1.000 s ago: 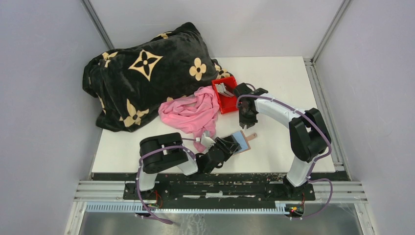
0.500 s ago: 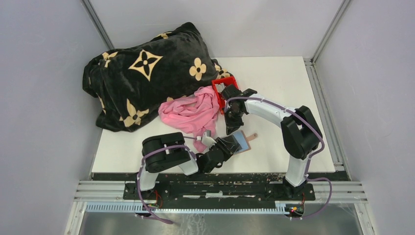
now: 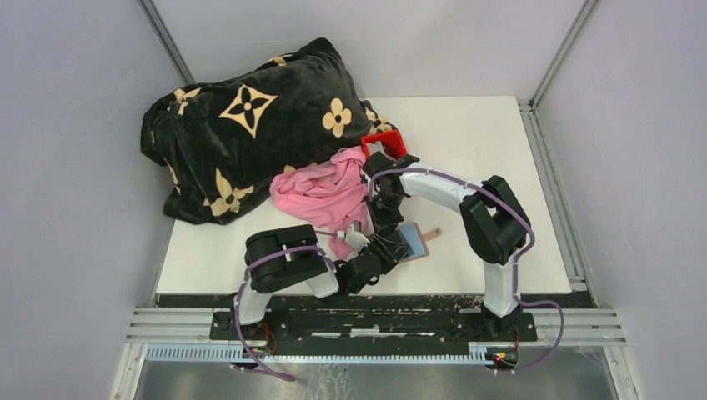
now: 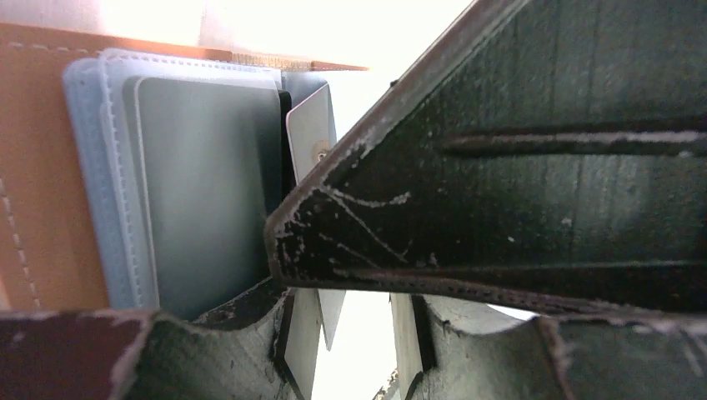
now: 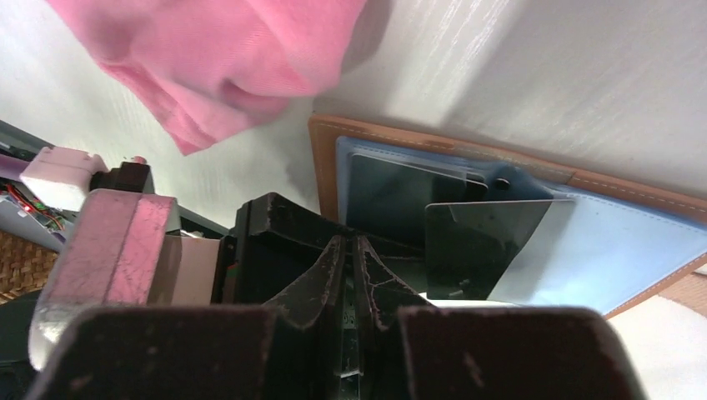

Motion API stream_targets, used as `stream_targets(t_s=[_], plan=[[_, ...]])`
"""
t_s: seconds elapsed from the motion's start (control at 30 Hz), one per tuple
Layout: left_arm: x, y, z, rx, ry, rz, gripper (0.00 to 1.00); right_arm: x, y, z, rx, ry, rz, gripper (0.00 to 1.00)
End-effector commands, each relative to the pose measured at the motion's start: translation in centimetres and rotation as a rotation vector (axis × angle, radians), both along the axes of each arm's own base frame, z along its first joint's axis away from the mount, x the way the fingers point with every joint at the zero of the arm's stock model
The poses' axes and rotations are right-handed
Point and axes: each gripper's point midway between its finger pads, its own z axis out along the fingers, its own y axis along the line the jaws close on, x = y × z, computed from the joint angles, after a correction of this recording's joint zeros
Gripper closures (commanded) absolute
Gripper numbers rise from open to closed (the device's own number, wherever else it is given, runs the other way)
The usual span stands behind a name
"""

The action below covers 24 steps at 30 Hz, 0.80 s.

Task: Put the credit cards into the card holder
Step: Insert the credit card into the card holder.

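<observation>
The right gripper is shut beside a dark card over the wallet at the part-open left gripper; if tilted, it could jam at the slot.

Top cam overhead, far; wrist cams close, both on card holder.

I see a white tabletop under my right claw. Grey walls stand past it and on both sides. Silver poles run up the far corners. Light is bright.
</observation>
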Motion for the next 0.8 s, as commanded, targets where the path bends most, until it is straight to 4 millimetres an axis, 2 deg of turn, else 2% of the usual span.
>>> stream_targets(t_s=[0.0,0.17,0.5,0.77], plan=[[-2.8,5.0,-9.6,0.401,0.089,-0.104,0.57,-0.6,-0.1,0.5,-0.014,0.02,0.036,0.88],[-2.7,5.1,-9.7,0.401,0.096,-0.103,0.57,-1.4,-1.7,-0.3,-0.073,0.033,0.047,0.88],[-2.6,4.9,-9.9,0.396,0.109,-0.107,0.58,-2.1,-3.1,-1.9,-0.142,0.06,0.065,0.88],[-2.7,5.0,-10.3,0.398,0.118,-0.107,0.58,-1.5,-4.1,-2.9,-0.203,0.03,0.065,0.88]])
